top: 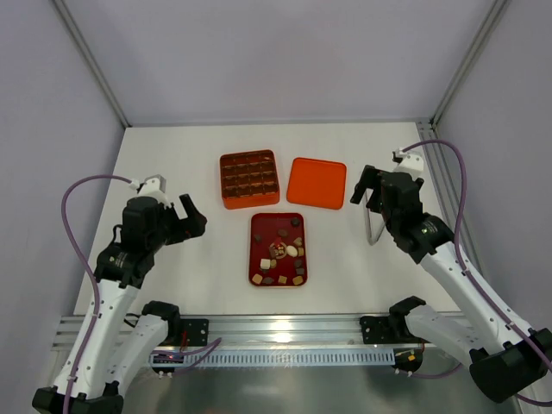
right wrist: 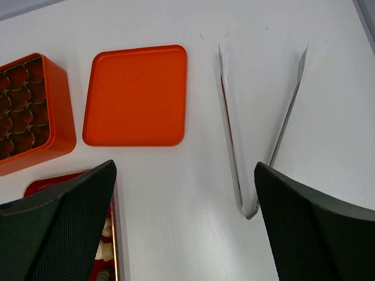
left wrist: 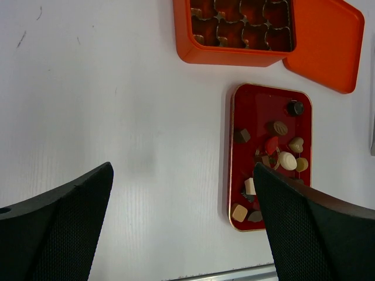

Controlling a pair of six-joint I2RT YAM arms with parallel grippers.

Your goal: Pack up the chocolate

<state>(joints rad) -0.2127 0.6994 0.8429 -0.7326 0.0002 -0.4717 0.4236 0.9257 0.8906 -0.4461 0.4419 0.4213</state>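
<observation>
The chocolate [top: 278, 251] lies as a loose scatter of small pieces on the red tray [top: 259, 226]. The tray sits on the surface [top: 172, 155] just in front of the orange box [top: 250, 202] with its grid of cells, and the lid [top: 316, 182] lies flat beside the box. The pieces are dark brown, tan and cream, some square and some rounded, and one looks heart-shaped in the left wrist view. A few in the middle of the tray are bunched so close that they touch, while those toward the ends lie apart. Each piece looks light and stiff, but is likely brittle at the edges and smooth enough to slip, and a hard squeeze could mark or crack it. The rounded ones would probably squirt out unless taken across their widest part; the square ones are best taken across two flat sides. The lone pieces seem the easier ones to start with, since the bunched ones leave little room around them. Metal tongs [top: 371, 221] lie on the surface below the right arm, their arms spread. They may be the gentler way to lift such small things, gripped around the middle of their arms. The left claw [top: 197, 217] hangs above bare surface to the left of the tray, jaws spread wide and holding nothing. The right claw [top: 362, 185] hovers over the tongs, equally wide and empty.
</observation>
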